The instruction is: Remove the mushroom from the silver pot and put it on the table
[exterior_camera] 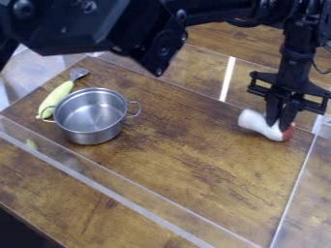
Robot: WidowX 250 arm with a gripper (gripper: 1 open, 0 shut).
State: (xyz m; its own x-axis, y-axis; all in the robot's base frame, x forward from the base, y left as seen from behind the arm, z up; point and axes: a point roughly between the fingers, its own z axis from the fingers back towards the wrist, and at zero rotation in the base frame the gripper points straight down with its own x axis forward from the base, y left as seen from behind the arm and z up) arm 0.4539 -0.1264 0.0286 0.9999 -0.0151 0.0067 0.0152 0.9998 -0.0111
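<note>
The mushroom point(258, 121) lies on its side on the table point(181, 165) at the right, white stem to the left, reddish cap under the fingers. My gripper point(287, 118) points straight down over the cap end, its black fingers point(274, 108) straddling the mushroom. The gap between pads and mushroom is too small and dark to read. The silver pot point(88, 134) stands at the left with nothing inside, far from the gripper.
A utensil with a yellow-green handle lies against the pot's left side. A clear plastic stand point(93, 42) sits at the back left. Clear acrylic walls point(227, 77) edge the work area, and one runs close behind the gripper. The arm's dark bulk fills the top.
</note>
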